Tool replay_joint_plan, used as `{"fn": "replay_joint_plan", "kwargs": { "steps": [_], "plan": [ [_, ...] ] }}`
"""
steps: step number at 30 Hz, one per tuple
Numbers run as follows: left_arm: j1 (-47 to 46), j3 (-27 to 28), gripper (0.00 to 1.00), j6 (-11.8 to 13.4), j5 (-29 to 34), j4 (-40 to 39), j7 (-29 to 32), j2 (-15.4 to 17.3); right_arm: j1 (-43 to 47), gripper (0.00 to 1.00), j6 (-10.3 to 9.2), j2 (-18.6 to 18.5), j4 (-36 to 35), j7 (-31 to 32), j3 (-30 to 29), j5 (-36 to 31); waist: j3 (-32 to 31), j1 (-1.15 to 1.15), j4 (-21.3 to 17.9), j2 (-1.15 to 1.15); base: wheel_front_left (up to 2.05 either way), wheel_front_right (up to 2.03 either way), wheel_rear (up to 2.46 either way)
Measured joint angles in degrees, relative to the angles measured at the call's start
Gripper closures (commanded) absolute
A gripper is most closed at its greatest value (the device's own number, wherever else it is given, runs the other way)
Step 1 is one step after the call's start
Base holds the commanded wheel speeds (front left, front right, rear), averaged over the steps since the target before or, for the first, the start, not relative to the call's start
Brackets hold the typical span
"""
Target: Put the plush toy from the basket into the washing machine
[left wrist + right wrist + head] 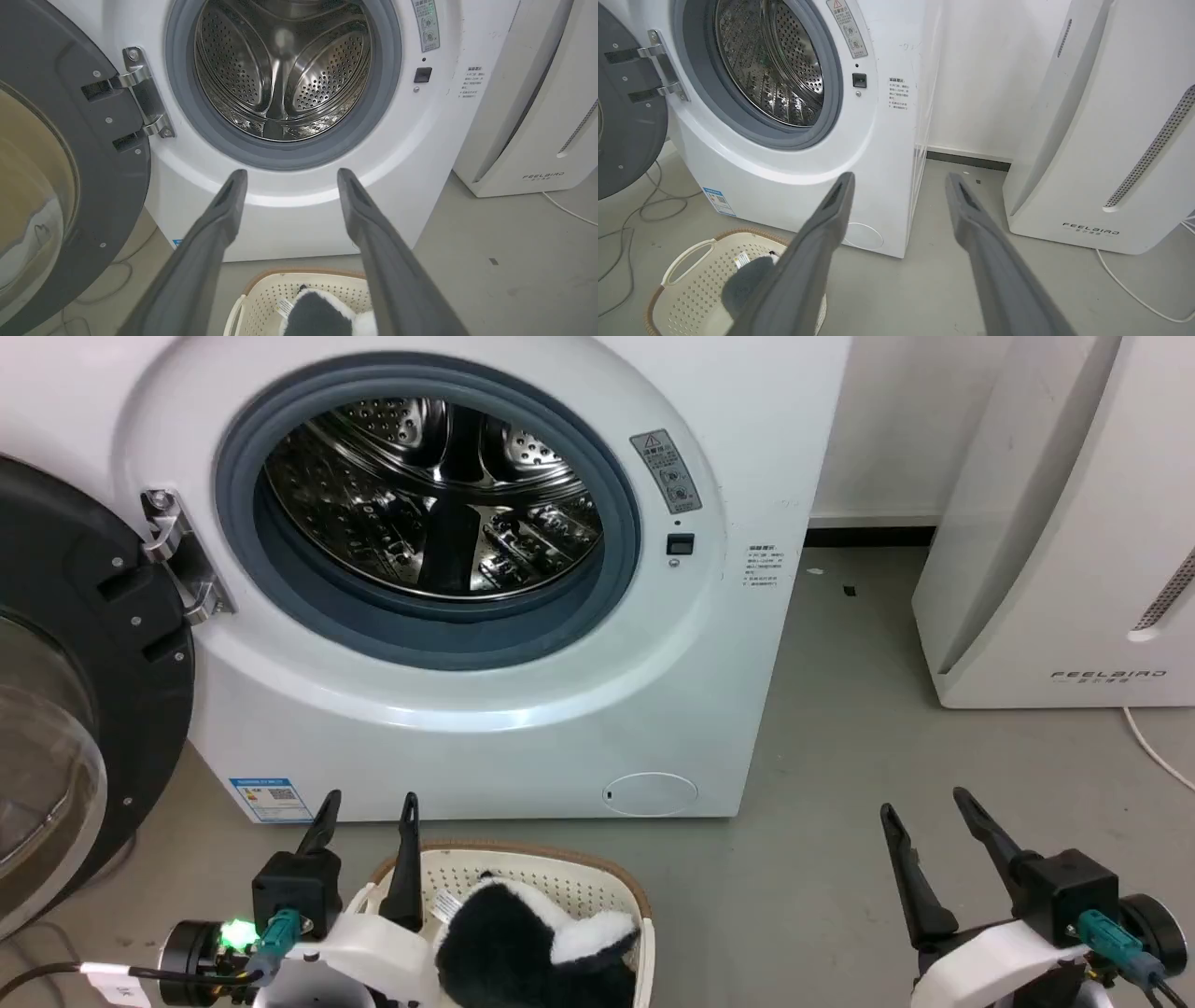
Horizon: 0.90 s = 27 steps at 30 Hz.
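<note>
Your left gripper (371,798) and right gripper (922,801) both stand spread, holding nothing. The fluffy black-and-white plush toy (523,943) lies in the oval cream perforated basket (523,847), just before the large white front-loading washing machine (523,728). The black-framed glass door (93,644) is swung wide left. Grey floor (840,756) lies open on the right.

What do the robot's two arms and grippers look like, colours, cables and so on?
The left gripper and the right gripper each have two long, dark, tapering fingers on a boxy black block, fixed to a white moulded shell. A teal plug with a dark cable sits beside each block. A green light glows near the left one's plug.
</note>
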Motion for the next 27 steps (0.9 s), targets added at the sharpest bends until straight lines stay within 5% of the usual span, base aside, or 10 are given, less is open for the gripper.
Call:
{"fn": "replay_joint_plan", "kwargs": {
  "steps": [27],
  "plan": [
    [-6.51, -4.17, 0.00, -1.01, -1.44, 11.98, -2.53, 0.32, -1.58, 0.00, 0.00, 0.00, -1.31, -3.13, -0.56, 0.77, 8.17, 0.00, -2.07, 0.00, 0.00, 0.00, 0.00]
  ]
}}
